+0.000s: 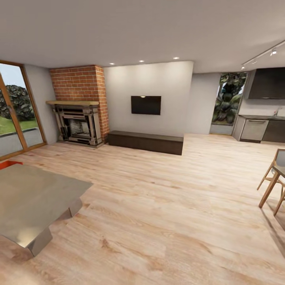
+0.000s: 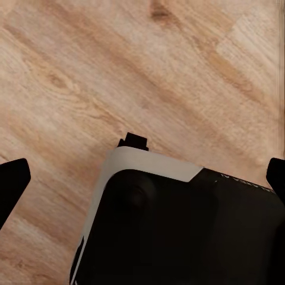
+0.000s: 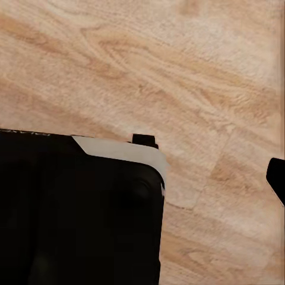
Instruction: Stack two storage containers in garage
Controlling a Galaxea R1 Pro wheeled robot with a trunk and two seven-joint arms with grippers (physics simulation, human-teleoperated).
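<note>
Nearest you, both wrist cameras look down on the light wood-plank floor (image 2: 89, 71) and the robot's black-and-white base (image 2: 178, 225). Your left gripper (image 2: 142, 178) has dark fingertips (image 2: 12, 184) at opposite edges of its view, spread wide with nothing between them. Of your right gripper only one fingertip (image 3: 276, 178) shows, so you cannot tell how its fingers stand. In the head view, a low grey metal table (image 1: 31, 198) sits at your 9 o'clock, and a corner of a red-orange storage container (image 1: 8, 164) peeks past its far edge. A wooden chair (image 1: 273, 182) stands at 3 o'clock. Farther off, a brick fireplace (image 1: 79, 114) is at 11 o'clock, a dark bench (image 1: 146, 142) and wall television (image 1: 146, 105) at 12, kitchen cabinets (image 1: 261, 128) at 2.
</note>
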